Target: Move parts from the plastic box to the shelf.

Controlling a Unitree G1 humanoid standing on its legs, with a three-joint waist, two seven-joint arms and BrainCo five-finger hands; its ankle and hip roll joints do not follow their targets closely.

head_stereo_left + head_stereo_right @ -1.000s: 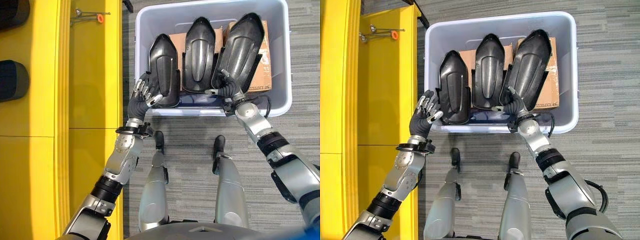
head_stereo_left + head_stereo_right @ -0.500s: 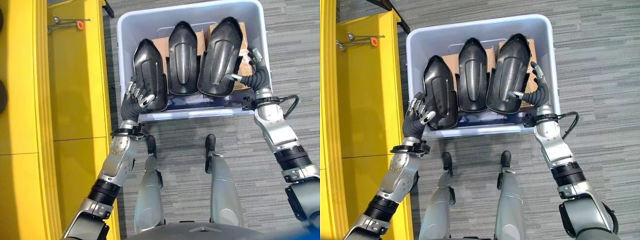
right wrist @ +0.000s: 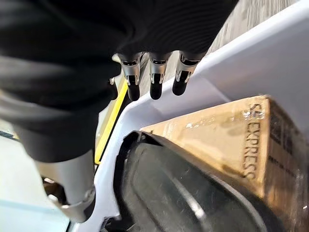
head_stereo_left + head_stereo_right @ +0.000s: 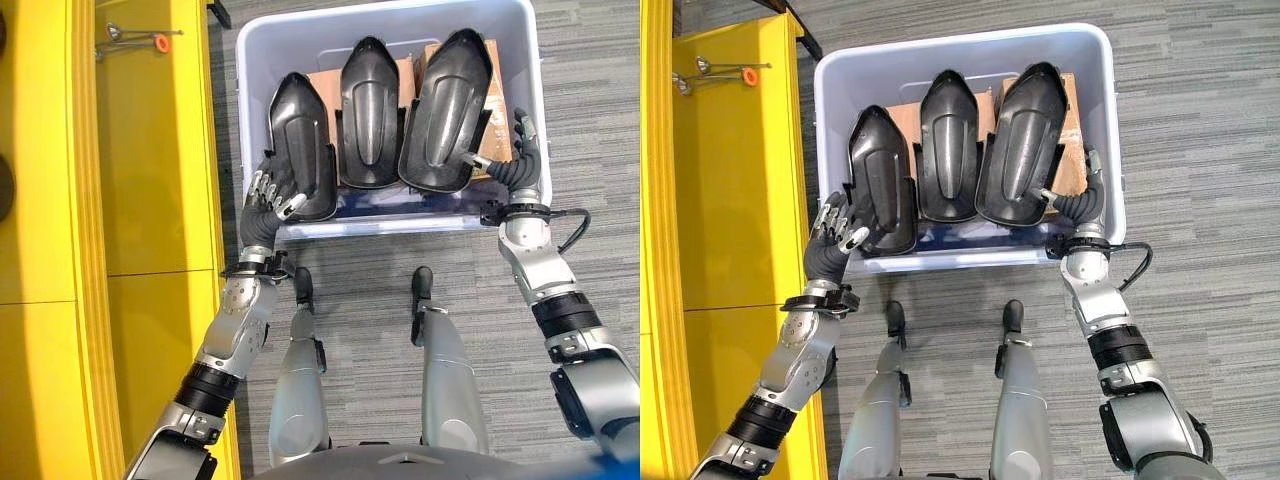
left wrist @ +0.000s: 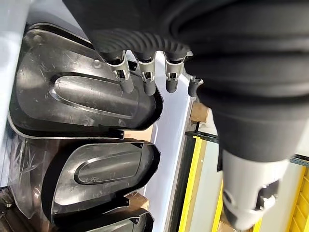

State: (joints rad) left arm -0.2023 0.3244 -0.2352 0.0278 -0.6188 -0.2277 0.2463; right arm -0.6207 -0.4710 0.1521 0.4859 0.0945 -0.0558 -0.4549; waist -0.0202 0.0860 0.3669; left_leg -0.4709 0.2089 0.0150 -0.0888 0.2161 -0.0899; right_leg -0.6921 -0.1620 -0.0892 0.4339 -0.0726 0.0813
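In the box (image 4: 255, 60), the left hand (image 4: 272, 192) at 8 o'clock and right hand (image 4: 520, 160) at 4 o'clock both stay open beside black parts (image 4: 370, 110)

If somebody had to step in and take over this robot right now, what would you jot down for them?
Left hand: open, fingers relaxed against the near end of the left black part; no grip yet.
Right hand: open, holding nothing, inside the plastic box by its right wall, beside the right black part.
Parts: all three, middle black part included, stand side by side in the box, leaning on cardboard boxes.
Done: none of these three on the yellow shelf yet.
Left: grasp each part and carry it over to the shelf.
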